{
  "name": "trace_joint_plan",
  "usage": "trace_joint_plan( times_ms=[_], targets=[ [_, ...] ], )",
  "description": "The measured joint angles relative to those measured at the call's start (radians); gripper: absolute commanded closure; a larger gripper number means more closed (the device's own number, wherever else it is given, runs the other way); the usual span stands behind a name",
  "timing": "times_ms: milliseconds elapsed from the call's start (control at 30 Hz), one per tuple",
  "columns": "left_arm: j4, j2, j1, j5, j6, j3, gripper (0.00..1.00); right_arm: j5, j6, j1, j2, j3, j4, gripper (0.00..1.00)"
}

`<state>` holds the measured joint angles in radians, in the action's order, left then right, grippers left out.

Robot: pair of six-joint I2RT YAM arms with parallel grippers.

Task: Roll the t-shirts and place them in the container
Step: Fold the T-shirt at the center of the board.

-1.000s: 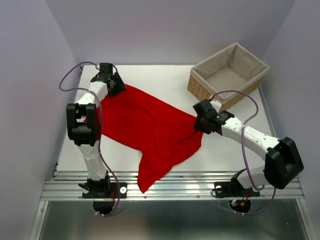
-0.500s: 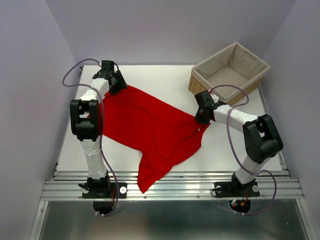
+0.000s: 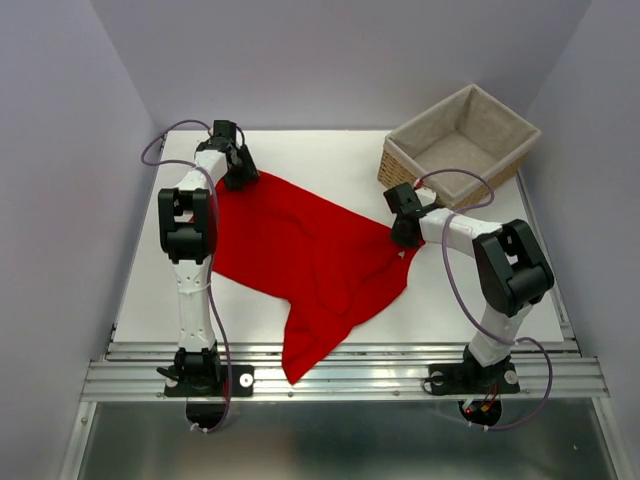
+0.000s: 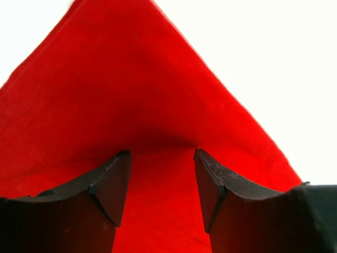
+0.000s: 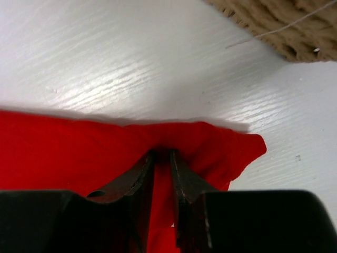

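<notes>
The right hand (image 5: 162,154) pinches the shirt (image 3: 300,250) at its edge nearest the basket (image 3: 405,172). The left hand (image 4: 160,158) straddles the corner farthest from it, jaws wide. Likely step: spreading it flat on the desk (image 3: 320,160). Next, the left must close.

My top camera looks down over the whole table (image 3: 330,160) from behind. Both wrist cameras sit close on the t-shirt (image 3: 300,250) every view shares.

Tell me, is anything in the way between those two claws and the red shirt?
Nothing visible. The right gripper pinches a fold at the edge of the t-shirt, and the left gripper has its open fingers straddling the cloth at the far corner. The wicker basket stands off to the side, apart from the cloth.
</notes>
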<state>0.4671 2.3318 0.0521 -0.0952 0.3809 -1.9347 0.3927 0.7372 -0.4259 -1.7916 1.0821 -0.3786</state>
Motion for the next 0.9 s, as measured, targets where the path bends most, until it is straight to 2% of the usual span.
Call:
trace_joint_plan(
  times_ms=[133,333,533,733,900],
  targets=[
    [0.042,0.073,0.0,-0.011,-0.005,-0.124,0.38,0.069,0.0,-0.001,-0.029,0.032,-0.006,0.75],
    [0.094,0.161,0.0,-0.036,-0.007,-0.288,0.37,0.097,-0.009,-0.001,-0.034,0.048,-0.031,0.63],
    [0.107,0.157,0.0,-0.055,-0.007,-0.286,0.37,0.074,-0.038,-0.051,0.071,0.057,-0.05,0.57],
    [0.122,0.014,0.0,-0.044,-0.019,-0.191,0.37,0.106,-0.034,-0.254,0.138,0.168,-0.066,0.54],
    [0.103,-0.257,0.0,-0.001,-0.033,-0.031,0.37,0.131,-0.024,-0.479,0.069,0.248,-0.126,0.51]
  ],
)
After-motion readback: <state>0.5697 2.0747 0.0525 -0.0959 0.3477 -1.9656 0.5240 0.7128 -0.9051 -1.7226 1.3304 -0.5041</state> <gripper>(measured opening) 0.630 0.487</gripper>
